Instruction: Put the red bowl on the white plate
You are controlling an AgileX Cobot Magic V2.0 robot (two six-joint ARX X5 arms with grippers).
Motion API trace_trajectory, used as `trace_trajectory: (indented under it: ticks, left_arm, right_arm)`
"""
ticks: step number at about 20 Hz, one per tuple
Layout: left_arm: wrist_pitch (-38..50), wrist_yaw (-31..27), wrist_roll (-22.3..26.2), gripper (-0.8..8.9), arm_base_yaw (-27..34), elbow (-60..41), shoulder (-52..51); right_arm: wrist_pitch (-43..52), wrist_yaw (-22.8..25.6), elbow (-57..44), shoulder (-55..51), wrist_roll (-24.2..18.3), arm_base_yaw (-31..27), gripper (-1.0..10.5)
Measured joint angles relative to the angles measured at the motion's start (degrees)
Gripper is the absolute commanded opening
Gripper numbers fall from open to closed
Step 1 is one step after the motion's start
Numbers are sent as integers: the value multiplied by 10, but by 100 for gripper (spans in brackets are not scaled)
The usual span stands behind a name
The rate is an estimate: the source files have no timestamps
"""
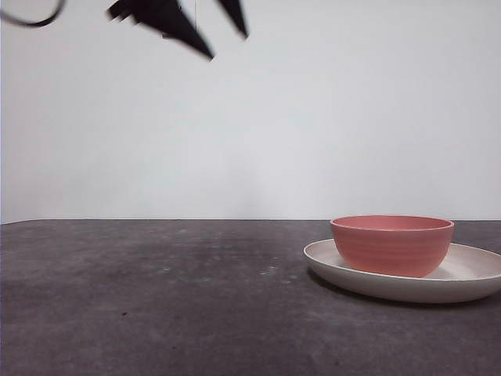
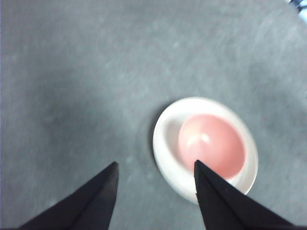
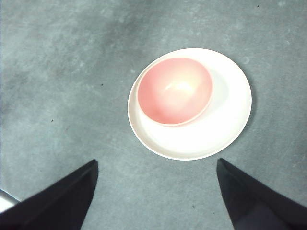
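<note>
The red bowl stands upright on the white plate at the right of the dark table, off-centre on the plate and empty. Both also show in the left wrist view, bowl on plate, and in the right wrist view, bowl on plate. My left gripper is open and empty, high at the top left, well away from the bowl; its view is blurred. My right gripper is open wide and empty, high above the plate, and does not show in the front view.
The dark grey table stretches to the left of the plate, with a plain white wall behind it. A thin black cable loops in at the top left corner.
</note>
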Motion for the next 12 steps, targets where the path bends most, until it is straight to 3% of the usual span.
trace_trajectory:
  ticks: [9,12]
  left_arm:
    - [31,47,2,249,-1,-242,-189]
    - [13,55,2,249,-5,-260,-210]
  right_arm:
    - [-1,0,0,0,0,0,395]
    - [0,8,-2,0,0,0,395]
